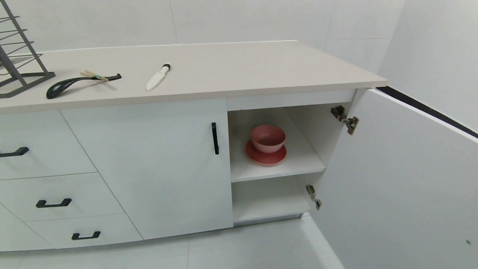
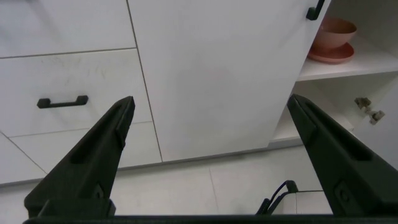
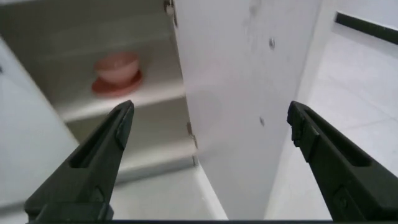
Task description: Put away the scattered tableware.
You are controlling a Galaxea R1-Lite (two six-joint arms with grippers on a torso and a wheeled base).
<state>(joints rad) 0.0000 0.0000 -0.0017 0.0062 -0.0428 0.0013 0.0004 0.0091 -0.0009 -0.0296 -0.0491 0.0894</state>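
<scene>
On the countertop (image 1: 242, 67) lie a black spoon (image 1: 71, 84) with a short tan tie around its handle, and a white knife (image 1: 157, 77) with a black collar. A pink bowl (image 1: 267, 137) stands on a red plate (image 1: 266, 157) on the upper shelf of the open cabinet; bowl (image 2: 336, 31) and plate (image 2: 331, 55) also appear in the left wrist view, and the bowl (image 3: 117, 65) in the right wrist view. My left gripper (image 2: 210, 99) is open and empty, low in front of the closed cabinet door. My right gripper (image 3: 210, 107) is open and empty, facing the open door's edge.
The cabinet door (image 1: 403, 179) stands swung wide open at the right. A closed door with a black handle (image 1: 215, 138) and a stack of drawers (image 1: 52, 203) lie to the left. A dark wire rack (image 1: 18, 63) stands at the counter's far left. The lower shelf (image 1: 267, 201) is bare.
</scene>
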